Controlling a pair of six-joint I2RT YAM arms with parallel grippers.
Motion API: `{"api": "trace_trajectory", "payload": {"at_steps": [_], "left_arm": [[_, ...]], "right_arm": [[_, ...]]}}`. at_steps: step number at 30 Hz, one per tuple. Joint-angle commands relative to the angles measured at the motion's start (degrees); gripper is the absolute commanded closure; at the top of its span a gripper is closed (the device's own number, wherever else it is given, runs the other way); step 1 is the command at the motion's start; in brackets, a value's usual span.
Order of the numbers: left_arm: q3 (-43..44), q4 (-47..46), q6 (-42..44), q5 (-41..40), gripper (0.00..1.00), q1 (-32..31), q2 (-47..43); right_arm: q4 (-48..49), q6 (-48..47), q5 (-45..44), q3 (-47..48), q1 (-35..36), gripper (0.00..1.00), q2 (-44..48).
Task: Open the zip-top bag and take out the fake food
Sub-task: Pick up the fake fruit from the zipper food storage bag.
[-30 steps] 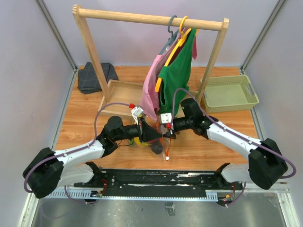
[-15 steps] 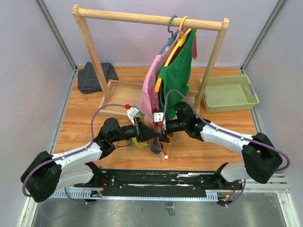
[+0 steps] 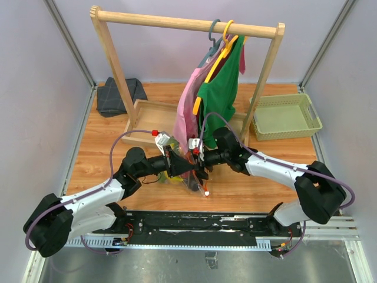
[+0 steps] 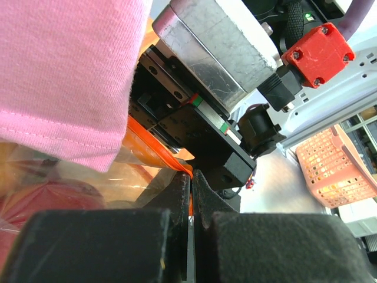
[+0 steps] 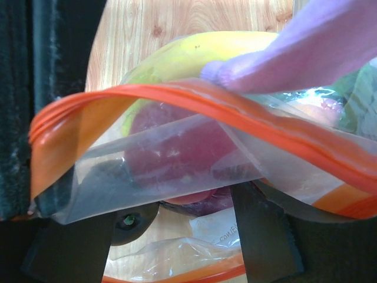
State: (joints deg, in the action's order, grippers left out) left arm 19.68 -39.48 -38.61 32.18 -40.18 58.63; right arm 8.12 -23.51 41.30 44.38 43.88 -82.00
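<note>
Left claw (image 4: 191, 184) pinching zip-top bag (image 5: 177, 150) rim; right claw (image 3: 198, 160) spread wide at mouth; pink garment (image 4: 65, 71) overhanging

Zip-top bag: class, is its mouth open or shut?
Open: the orange strips of the zip-top bag stand apart, fake food inside.

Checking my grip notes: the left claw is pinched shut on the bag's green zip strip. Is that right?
Not quite. The zip strip is orange, not green. The left claw is indeed pinched shut on it, as the left wrist view shows.
</note>
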Motion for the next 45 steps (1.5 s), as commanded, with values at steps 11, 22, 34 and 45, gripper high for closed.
{"api": "trace_trajectory", "payload": {"at_steps": [11, 22, 34, 45], "left_arm": [[-0.5, -6.26, -0.65, 1.74, 1.0, -0.43, -0.32], [-2.34, -7.15, -0.74, 1.13, 1.0, -0.17, -2.84], [-2.9, 6.18, 3.51, -4.87, 1.0, 0.3, -15.3], [-1.39, 25.76, 7.46, -14.49, 1.0, 0.72, -25.53]], "right_arm": [[6.91, 7.75, 0.34, 3.67, 2.9, 0.19, -3.49], [13.96, 16.54, -2.71, 4.77, 4.12, 0.11, -6.61], [22.33, 20.34, 4.47, 3.93, 3.96, 0.25, -8.25], [20.33, 19.31, 2.73, 5.05, 3.72, 0.36, -10.11]]}}
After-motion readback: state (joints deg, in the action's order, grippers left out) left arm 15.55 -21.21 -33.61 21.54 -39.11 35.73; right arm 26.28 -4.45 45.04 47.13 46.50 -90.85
